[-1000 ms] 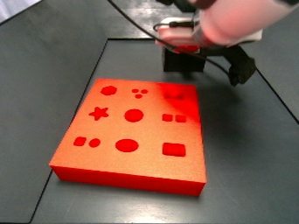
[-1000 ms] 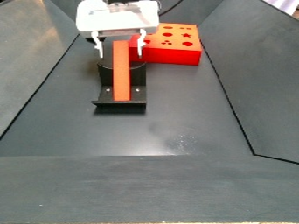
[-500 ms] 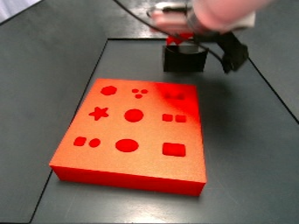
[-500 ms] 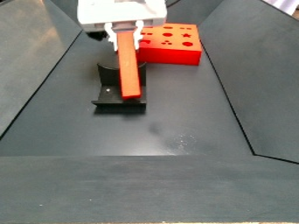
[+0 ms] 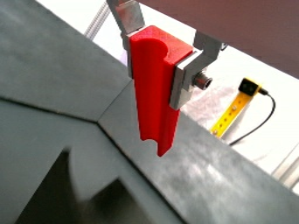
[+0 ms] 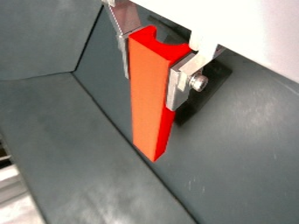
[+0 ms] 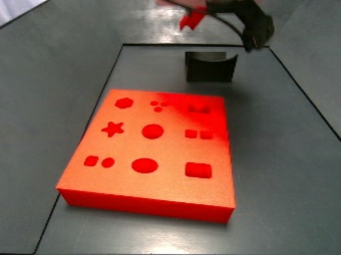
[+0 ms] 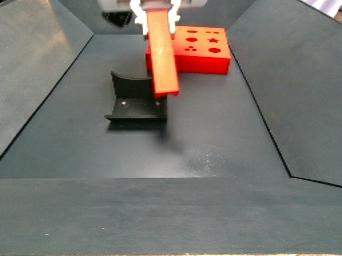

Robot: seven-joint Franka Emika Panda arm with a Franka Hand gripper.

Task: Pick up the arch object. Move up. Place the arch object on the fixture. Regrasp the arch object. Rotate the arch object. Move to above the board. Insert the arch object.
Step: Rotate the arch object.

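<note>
Above fixture (image 8: 135, 98), slim red arch object (image 8: 162, 52), tool (image 6: 158, 54) clamped

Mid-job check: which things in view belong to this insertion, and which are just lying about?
Belongs to the job:
- arch object, held in the claw, lifted clear of the fixture
- fixture
- board

Just lying about:
- yellow strip with a black cable, outside the work floor

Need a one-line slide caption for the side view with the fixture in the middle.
Gripper holds the arch object in the air above the empty fixture, the board behind.
</note>
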